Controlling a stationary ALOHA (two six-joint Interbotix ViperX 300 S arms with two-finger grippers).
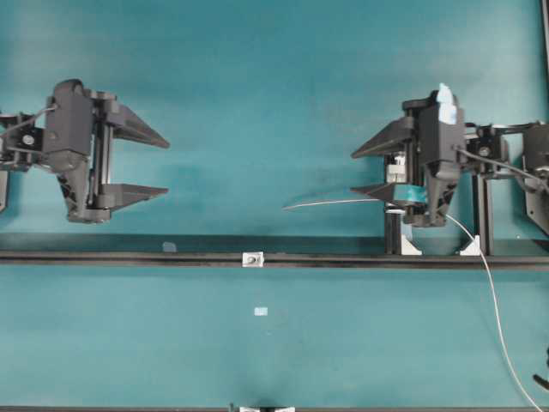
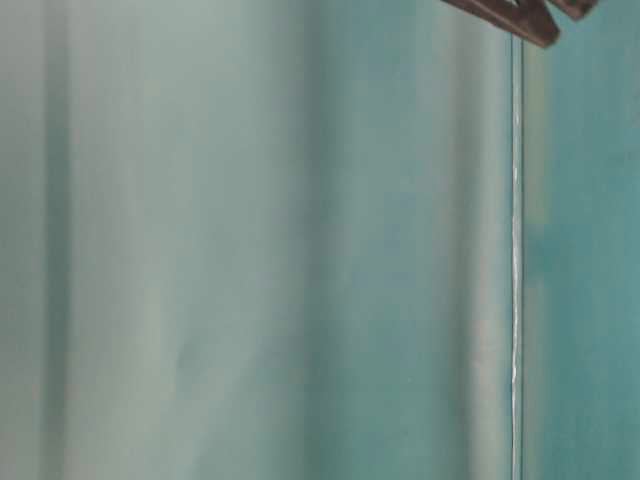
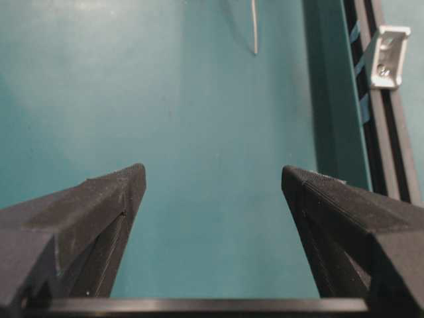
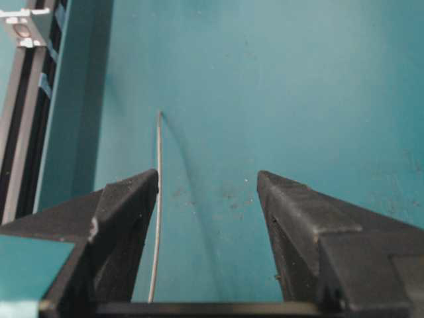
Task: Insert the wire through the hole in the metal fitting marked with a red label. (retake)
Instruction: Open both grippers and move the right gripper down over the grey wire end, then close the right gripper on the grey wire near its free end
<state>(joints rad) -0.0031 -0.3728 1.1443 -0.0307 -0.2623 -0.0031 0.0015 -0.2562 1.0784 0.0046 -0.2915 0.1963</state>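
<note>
Both pincers stood with jaws wide apart, holding nothing: the left pincer (image 1: 141,163) and the right pincer (image 1: 377,167). The thin pale grey wire (image 1: 330,203) lay on the teal tabletop (image 1: 257,103), passing just inside the right pincer's lower finger (image 4: 126,205). The tiny silvery square metal fitting (image 1: 252,258) sat on the black rail (image 1: 129,256); the wrist views showed its dark hole (image 3: 383,67), which the table-level view missed.

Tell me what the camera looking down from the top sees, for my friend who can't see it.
Two open black grippers, left gripper and right gripper, face each other over a teal table. A thin wire pokes out under the right one, and a tiny metal fitting sits on a dark rail below.
</note>
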